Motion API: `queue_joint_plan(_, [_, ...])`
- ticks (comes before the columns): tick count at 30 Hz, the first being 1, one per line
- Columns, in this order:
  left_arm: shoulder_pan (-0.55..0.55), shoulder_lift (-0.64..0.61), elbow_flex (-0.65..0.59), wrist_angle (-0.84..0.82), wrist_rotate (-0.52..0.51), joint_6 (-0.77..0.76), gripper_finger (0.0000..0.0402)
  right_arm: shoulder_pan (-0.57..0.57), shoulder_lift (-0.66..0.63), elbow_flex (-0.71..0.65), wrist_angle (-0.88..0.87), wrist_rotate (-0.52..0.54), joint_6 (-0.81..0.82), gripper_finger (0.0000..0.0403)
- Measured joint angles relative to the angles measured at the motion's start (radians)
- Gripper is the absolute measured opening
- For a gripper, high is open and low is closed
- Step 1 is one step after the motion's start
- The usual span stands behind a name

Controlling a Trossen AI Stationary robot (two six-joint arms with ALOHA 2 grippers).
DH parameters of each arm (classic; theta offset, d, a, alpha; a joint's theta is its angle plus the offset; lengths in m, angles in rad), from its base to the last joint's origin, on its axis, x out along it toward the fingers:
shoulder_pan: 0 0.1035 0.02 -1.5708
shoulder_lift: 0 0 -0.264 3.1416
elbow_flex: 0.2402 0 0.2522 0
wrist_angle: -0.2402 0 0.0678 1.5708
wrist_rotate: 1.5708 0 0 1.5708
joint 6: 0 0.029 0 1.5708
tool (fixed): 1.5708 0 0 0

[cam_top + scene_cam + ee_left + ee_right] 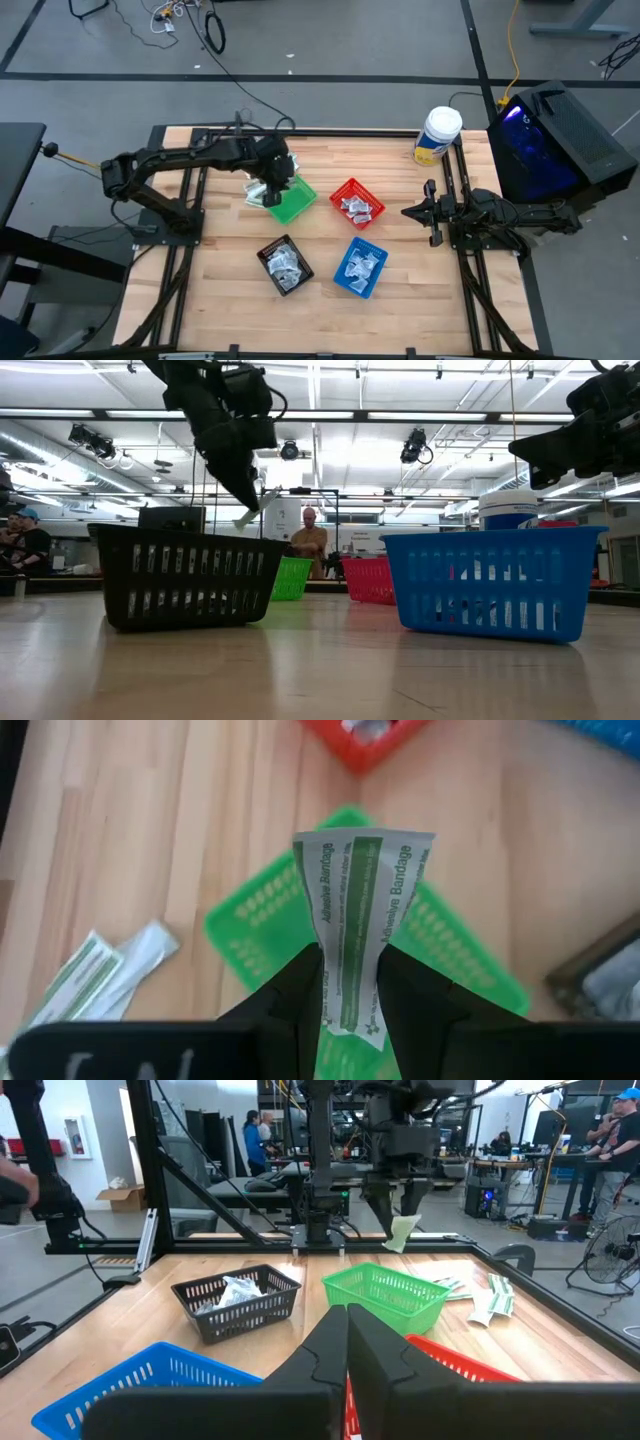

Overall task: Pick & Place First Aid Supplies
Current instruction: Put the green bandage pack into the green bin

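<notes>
Above the green basket (440, 935), left gripper (350, 982) pinching a bandage strip (362, 910); light, limp, easily creased, best held mid-length. Printed "Adhesive Bandage". More strips (95, 975) loose on the table (120, 830) beside. Farther right, right gripper (348, 1342) clenched, nothing held.

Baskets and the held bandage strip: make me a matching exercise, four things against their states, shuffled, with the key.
Things:
1. bandage strip
2. green basket
3. black basket
4. right gripper

States:
A. shut on nothing, beside the red basket
B. holds crumpled packets
C. pinched in the left gripper
D. directly below the held strip

Pairs: 1-C, 2-D, 3-B, 4-A
</notes>
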Motion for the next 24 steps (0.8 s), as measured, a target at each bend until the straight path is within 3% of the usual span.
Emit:
queue_joint_plan(13, [-0.03, 0.017, 0.001, 0.039, -0.022, -0.171, 0.0113, 0.0, 0.0, 0.0, 0.0, 0.0, 0.0, 0.0013])
queue_joint_plan(24, [-0.038, 0.018, 0.0, 0.033, -0.012, -0.225, 0.0233, 0.0, 0.0, 0.0, 0.0, 0.0, 0.0, 0.0013])
